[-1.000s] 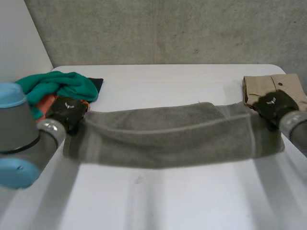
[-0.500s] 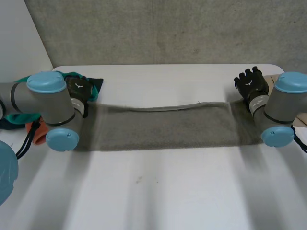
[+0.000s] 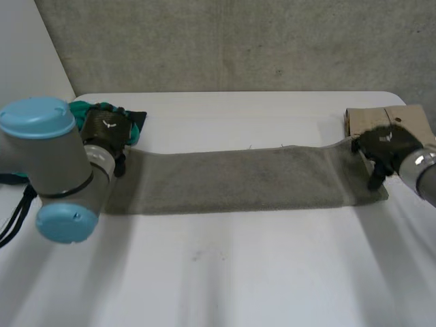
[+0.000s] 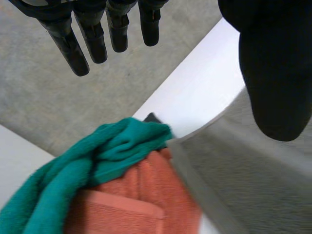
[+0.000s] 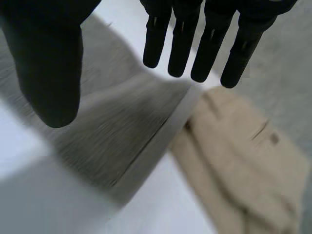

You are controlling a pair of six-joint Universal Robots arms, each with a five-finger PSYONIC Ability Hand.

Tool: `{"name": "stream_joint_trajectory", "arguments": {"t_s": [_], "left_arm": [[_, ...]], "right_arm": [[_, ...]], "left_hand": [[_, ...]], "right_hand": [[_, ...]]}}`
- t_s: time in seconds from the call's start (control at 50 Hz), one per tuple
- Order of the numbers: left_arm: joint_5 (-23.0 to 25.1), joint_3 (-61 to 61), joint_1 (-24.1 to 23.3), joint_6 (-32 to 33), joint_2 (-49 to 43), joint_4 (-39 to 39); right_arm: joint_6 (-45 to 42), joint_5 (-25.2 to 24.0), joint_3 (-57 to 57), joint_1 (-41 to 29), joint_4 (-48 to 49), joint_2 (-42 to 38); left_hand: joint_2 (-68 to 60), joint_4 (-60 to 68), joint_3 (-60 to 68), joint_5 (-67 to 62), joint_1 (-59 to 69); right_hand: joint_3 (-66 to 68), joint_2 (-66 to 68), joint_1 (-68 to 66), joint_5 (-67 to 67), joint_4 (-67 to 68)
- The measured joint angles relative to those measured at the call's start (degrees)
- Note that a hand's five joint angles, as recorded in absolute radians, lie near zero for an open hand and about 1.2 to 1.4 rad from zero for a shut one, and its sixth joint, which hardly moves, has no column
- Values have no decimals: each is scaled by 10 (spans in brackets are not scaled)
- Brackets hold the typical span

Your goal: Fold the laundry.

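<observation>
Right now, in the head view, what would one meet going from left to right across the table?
In order: left hand → grey towel → right hand. The teal cloth overlaps the left hand and the beige folded garment overlaps the right hand, so I leave both out of the order.

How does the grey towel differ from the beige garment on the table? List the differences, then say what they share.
The grey towel is dull grey; the beige garment is light tan. The towel lies stretched in a long strip; the garment sits as a compact folded stack. The towel covers far more of the white table than the garment. Both are cloth resting on that table.
</observation>
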State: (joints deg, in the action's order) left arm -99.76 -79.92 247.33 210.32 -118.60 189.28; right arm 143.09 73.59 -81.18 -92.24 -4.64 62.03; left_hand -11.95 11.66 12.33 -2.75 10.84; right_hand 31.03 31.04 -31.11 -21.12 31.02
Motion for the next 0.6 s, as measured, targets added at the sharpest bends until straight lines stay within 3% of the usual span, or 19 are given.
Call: {"name": "stream_joint_trajectory", "arguments": {"t_s": [0.22, 0.28, 0.36, 0.6], "left_arm": [[19, -32, -10, -36, 17, 2], [18, -30, -10, -37, 15, 2], [18, -30, -12, -36, 14, 2], [18, -39, -16, -35, 40, 1]], "right_arm": [[-8, -38, -30, 36, 52, -60], [-12, -38, -23, 36, 77, -85], [-22, -30, -15, 37, 92, -103], [-67, -3, -41, 120, 108, -44]], "left_hand": [[0, 0, 0, 0, 0], [0, 0, 0, 0, 0], [0, 0, 0, 0, 0], [0, 0, 0, 0, 0]], "right_hand": [[26, 22, -20, -24, 22], [117, 116, -125, -116, 116], [351, 357, -328, -344, 352], [370, 366, -328, -352, 375]]}}
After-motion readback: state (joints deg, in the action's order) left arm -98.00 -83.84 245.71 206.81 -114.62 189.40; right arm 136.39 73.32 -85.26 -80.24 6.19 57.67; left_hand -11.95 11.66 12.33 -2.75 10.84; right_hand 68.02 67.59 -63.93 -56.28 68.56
